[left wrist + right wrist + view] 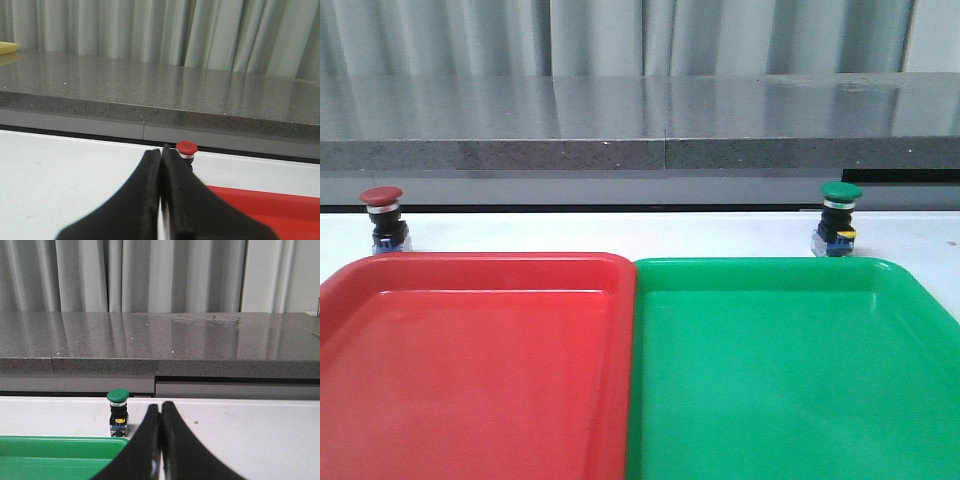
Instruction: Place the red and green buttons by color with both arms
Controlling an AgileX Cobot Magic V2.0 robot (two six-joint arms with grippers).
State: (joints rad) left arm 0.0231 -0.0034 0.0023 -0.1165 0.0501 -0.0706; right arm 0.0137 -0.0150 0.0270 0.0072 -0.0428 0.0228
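The red button [383, 217] stands upright on the white table behind the red tray's [470, 265] far left corner. The green button [839, 218] stands upright behind the green tray's [770, 268] far right part. Neither arm shows in the front view. In the left wrist view my left gripper [161, 152] is shut and empty; the red button [186, 148] peeks out just beyond its tips, partly hidden. In the right wrist view my right gripper [160, 407] is shut and empty, with the green button [118, 412] standing apart from it beside the tray's corner [60, 442].
Both trays lie side by side, touching, with nothing in them. A grey stone ledge [640, 120] runs along the back of the table below a grey curtain. White table surface [620, 230] lies between the two buttons.
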